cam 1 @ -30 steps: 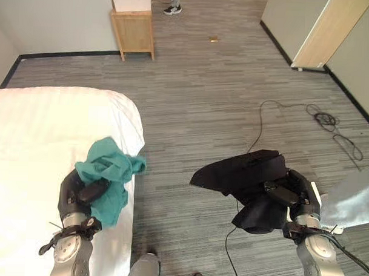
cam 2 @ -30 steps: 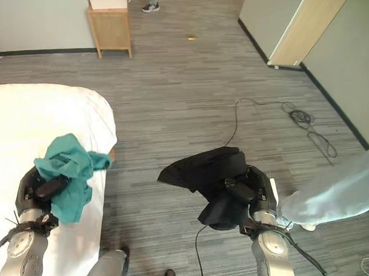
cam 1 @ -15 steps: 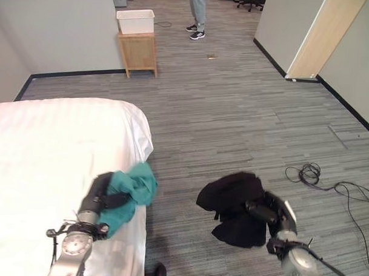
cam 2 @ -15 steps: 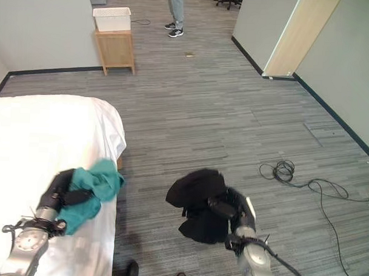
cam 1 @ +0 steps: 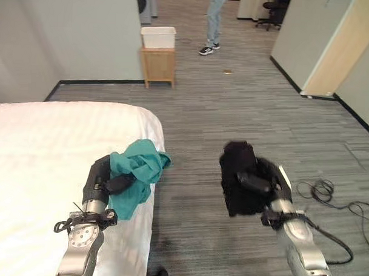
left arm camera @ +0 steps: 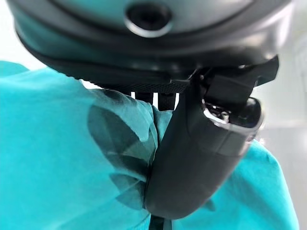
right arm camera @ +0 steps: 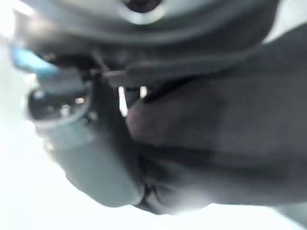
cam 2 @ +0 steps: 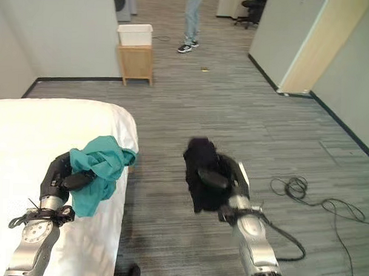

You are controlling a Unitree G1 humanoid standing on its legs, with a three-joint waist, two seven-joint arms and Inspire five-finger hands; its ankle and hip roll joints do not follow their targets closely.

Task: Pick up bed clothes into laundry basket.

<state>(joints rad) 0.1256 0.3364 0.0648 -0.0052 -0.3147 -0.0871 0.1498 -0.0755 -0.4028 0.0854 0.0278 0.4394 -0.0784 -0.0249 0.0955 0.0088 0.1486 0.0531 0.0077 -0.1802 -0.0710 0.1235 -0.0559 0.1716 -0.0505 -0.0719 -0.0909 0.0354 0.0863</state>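
— Looking through the head camera, what's at nine o'clock?
— My left hand [cam 1: 100, 182], fingers curled round the teal garment [cam 1: 135, 172] over the white bed [cam 1: 38, 163] edge. At three o'clock my right hand [cam 1: 263, 183] lifts the black garment [cam 1: 236, 183] above the floor [cam 1: 234, 109].
— Wrist views?
— Left thumb [left arm camera: 201, 153] pinches teal cloth; right thumb [right arm camera: 91, 163] presses into black cloth.
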